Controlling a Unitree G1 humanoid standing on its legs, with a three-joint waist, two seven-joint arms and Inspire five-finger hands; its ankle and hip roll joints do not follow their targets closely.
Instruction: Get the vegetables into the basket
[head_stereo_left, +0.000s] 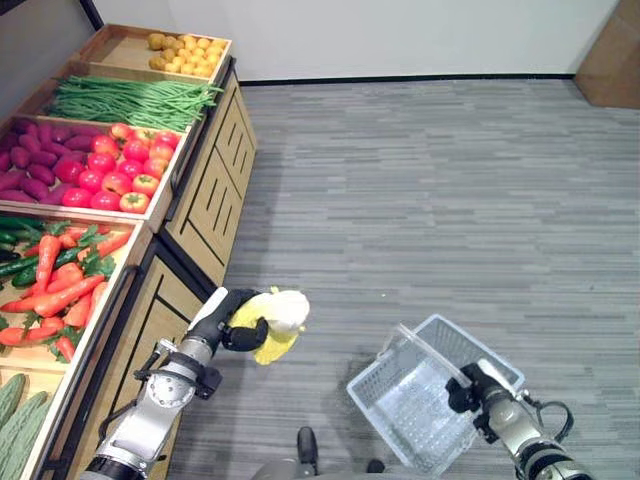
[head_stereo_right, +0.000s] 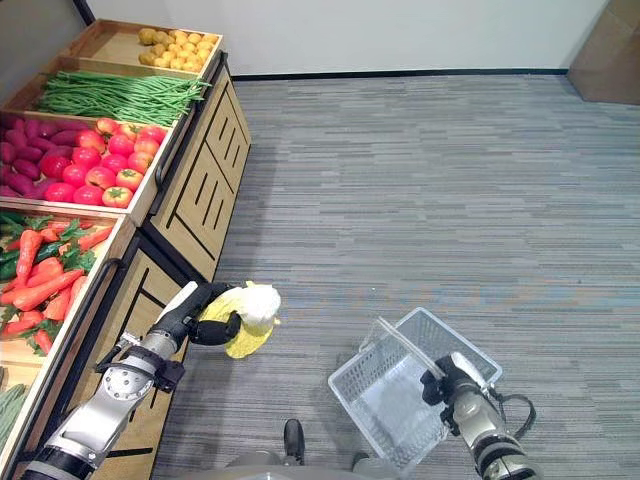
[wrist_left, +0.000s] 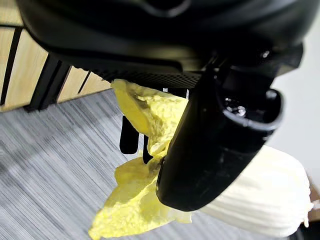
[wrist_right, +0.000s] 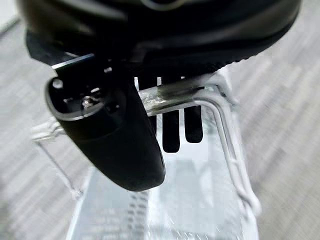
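My left hand (head_stereo_left: 228, 318) is shut on a yellow-and-white napa cabbage (head_stereo_left: 273, 322), held in the air beside the wooden stand, above the floor. In the left wrist view the thumb (wrist_left: 210, 145) crosses the cabbage's leaves (wrist_left: 140, 205). To the right, my right hand (head_stereo_left: 468, 388) is shut on the plastic handle (wrist_right: 175, 95) of a clear white mesh basket (head_stereo_left: 400, 400), which hangs tilted just above the floor. The basket looks empty and sits about a hand's width right of the cabbage.
A stepped wooden produce stand (head_stereo_left: 215, 190) runs along the left, with bins of carrots (head_stereo_left: 60, 290), red tomatoes (head_stereo_left: 120, 170), purple vegetables (head_stereo_left: 25, 160), green beans (head_stereo_left: 130, 100), potatoes (head_stereo_left: 185, 55) and cucumbers (head_stereo_left: 15, 410). Grey floor (head_stereo_left: 430, 200) stretches to the right; a cardboard box (head_stereo_left: 610, 60) stands far right.
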